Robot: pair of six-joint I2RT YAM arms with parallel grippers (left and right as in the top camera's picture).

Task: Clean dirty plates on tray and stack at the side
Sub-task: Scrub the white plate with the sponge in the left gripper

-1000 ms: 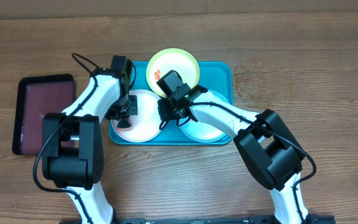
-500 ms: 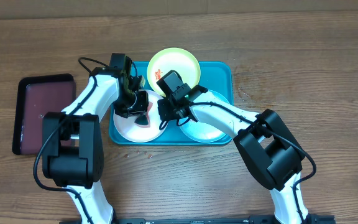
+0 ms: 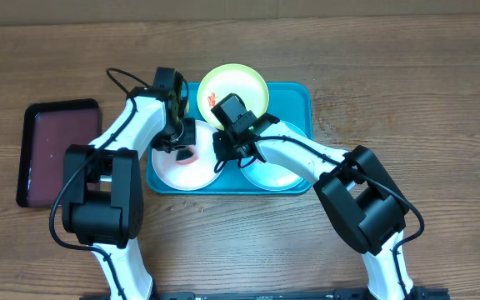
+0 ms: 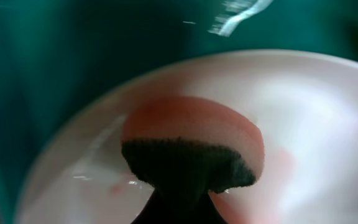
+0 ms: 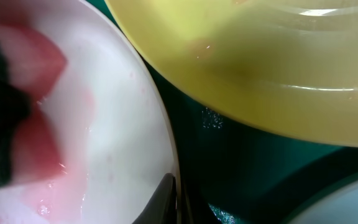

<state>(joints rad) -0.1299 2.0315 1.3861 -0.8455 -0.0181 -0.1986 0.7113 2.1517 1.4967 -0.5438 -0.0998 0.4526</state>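
The white plate (image 3: 172, 169) lies in the left part of the turquoise tray (image 3: 301, 102) and carries a wet pink smear. My left gripper (image 3: 183, 148) is shut on a pink sponge with a dark scrub side (image 3: 187, 156) and presses it on this plate. The left wrist view shows the sponge (image 4: 191, 127) on the plate (image 4: 319, 112). My right gripper (image 3: 222, 154) is shut on the white plate's right rim, as the right wrist view shows (image 5: 174, 200). The yellow-green plate (image 3: 238, 82) with a red smear rests on the tray's far rim. The mint-blue plate (image 3: 278, 176) lies at the right, partly under my right arm.
A dark maroon tray with a black rim (image 3: 57, 150) lies on the wooden table left of the turquoise tray. In the right wrist view the yellow-green plate (image 5: 260, 62) overhangs the tray floor (image 5: 229, 168) close to the white plate (image 5: 123, 112).
My left gripper has slid the sponge from the white plate's left part toward its upper right. The right gripper has just shut on the rim.
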